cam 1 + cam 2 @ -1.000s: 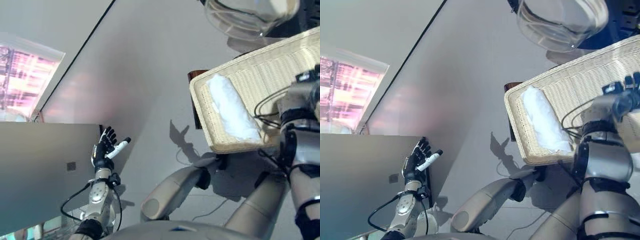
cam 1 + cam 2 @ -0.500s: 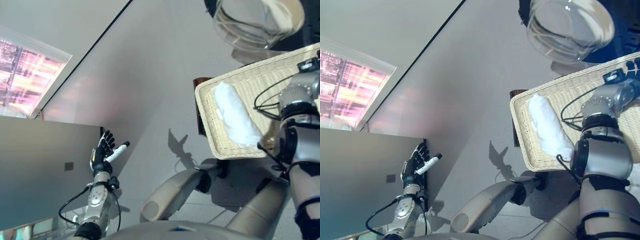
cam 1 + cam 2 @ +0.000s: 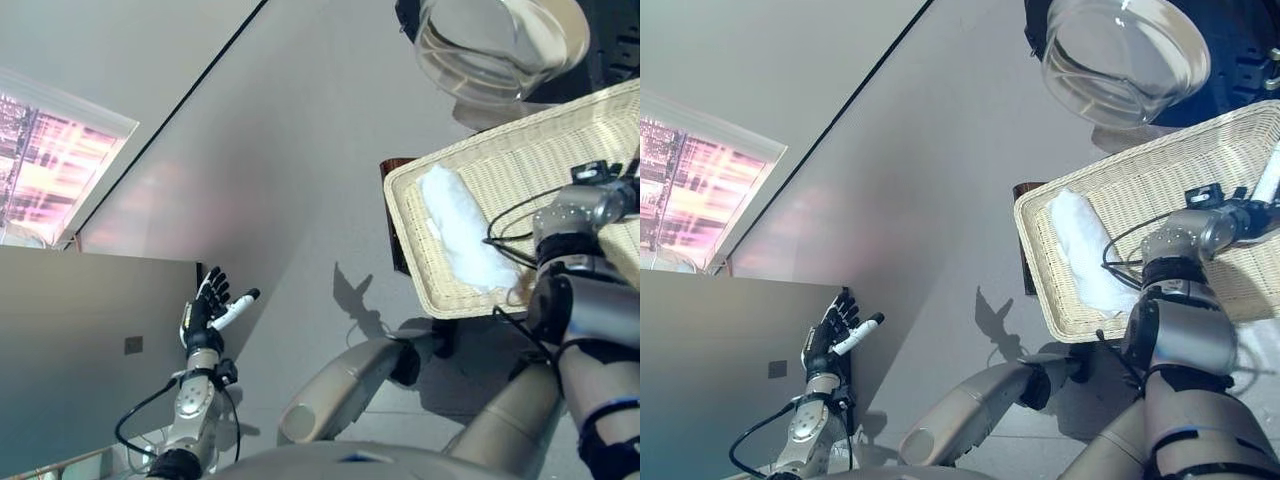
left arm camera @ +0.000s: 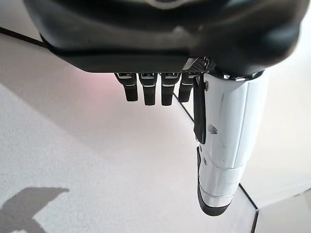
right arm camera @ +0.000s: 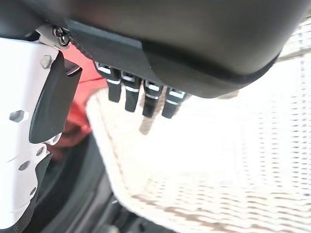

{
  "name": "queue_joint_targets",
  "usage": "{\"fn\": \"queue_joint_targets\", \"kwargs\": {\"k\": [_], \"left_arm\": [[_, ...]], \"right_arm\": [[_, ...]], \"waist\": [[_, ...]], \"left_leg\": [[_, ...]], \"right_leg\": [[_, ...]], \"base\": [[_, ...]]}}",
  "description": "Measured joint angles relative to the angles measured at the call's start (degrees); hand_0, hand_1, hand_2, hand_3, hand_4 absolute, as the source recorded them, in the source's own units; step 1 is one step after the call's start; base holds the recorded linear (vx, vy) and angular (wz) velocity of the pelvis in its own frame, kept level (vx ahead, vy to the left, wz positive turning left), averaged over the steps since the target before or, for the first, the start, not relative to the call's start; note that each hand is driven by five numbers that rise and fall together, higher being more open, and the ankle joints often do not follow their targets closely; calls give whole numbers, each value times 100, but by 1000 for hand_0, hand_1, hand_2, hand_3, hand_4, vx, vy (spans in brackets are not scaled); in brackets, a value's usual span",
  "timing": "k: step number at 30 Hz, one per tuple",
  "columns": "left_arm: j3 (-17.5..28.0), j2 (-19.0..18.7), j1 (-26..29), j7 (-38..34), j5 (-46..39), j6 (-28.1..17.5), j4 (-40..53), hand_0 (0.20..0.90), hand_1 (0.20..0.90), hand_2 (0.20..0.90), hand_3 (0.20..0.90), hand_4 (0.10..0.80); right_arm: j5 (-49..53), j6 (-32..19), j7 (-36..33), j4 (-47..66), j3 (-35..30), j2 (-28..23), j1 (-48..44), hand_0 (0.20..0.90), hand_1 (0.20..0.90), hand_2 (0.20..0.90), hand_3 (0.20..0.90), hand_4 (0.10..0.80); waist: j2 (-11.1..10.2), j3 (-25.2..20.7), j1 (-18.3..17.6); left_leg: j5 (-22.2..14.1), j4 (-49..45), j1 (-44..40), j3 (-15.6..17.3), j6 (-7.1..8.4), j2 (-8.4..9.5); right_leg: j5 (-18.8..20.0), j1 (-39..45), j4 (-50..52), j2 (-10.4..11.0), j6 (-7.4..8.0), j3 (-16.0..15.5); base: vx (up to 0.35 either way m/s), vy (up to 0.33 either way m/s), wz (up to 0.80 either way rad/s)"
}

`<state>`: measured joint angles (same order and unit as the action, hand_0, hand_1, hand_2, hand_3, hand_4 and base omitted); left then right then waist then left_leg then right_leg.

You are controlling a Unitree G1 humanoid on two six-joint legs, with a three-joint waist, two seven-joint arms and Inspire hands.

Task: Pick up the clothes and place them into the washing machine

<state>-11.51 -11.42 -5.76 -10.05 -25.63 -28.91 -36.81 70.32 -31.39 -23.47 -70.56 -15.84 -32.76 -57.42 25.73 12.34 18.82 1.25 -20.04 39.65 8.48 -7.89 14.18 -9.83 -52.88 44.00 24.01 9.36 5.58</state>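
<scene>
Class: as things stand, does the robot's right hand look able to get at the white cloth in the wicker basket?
Probably yes. The right hand hovers open over the wicker basket, nothing covers the white cloth, and the basket is open-topped. The hand would need to shift sideways.

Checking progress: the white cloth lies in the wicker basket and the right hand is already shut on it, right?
Not quite. The cloth does lie in the basket, but the right hand is open over the weave, holding nothing, as the right wrist view shows.
</scene>
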Motion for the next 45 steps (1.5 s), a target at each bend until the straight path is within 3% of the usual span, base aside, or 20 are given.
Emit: {"fn": "queue_joint_targets", "kwargs": {"k": [18, 29, 41, 42, 43, 44, 45], "left_arm": [[-31, 0, -64, 23, -4, -2, 2, 900, 900, 900, 900, 800], [-97, 25, -116, 85, -10, -5, -49, 900, 900, 900, 900, 800], [-108, 32, -297, 144, -10, -3, -112, 900, 900, 900, 900, 800], [-108, 31, -298, 144, -10, -3, -114, 900, 900, 900, 900, 800], [-108, 31, -298, 144, -10, -3, -130, 900, 900, 900, 900, 800], [-108, 31, -295, 146, -10, -3, -134, 900, 900, 900, 900, 800], [-108, 31, -294, 146, -10, -3, -137, 900, 900, 900, 900, 800]], "right_arm": [[-11, -162, 100, 39, -1, 63, 148, 900, 900, 900, 900, 800], [-152, -235, -49, 458, -237, 291, 384, 900, 900, 900, 900, 800], [-464, -222, -291, 458, -282, 185, 362, 900, 900, 900, 900, 800], [-465, -223, -293, 458, -282, 169, 357, 790, 790, 790, 790, 722], [-466, -223, -295, 459, -281, 169, 352, 595, 595, 595, 595, 582], [-466, -223, -301, 459, -281, 175, 348, 543, 543, 543, 543, 545], [-463, -223, -309, 459, -282, 175, 344, 535, 535, 535, 535, 539]], "waist": [[48, -41, 70], [60, -65, -56], [28, -249, -25], [30, -250, -24], [30, -250, -24], [30, -251, -24], [31, -251, -25]], "left_leg": [[-127, -223, 216, 156, -32, 49], [-299, -393, 286, 441, -80, 42], [-297, -241, 285, 625, -69, -44], [-297, -232, 281, 625, -69, -49], [-297, -209, 273, 625, -70, -51], [-295, -186, 264, 625, -69, -51], [-295, -182, 259, 625, -69, -52]], "right_leg": [[-54, -298, 190, -1, 37, 278], [-17, -468, 227, -109, 140, 625], [43, -577, 78, -236, 159, 737], [41, -581, 81, -246, 157, 740], [38, -585, 80, -256, 153, 745], [38, -585, 70, -262, 152, 747], [35, -585, 73, -265, 149, 748]], "base": [[5, -1, -2], [11, 2, -11], [13, -17, -8], [37, -17, -4], [39, -12, -4], [32, -8, -3], [0, 0, 0]]}}
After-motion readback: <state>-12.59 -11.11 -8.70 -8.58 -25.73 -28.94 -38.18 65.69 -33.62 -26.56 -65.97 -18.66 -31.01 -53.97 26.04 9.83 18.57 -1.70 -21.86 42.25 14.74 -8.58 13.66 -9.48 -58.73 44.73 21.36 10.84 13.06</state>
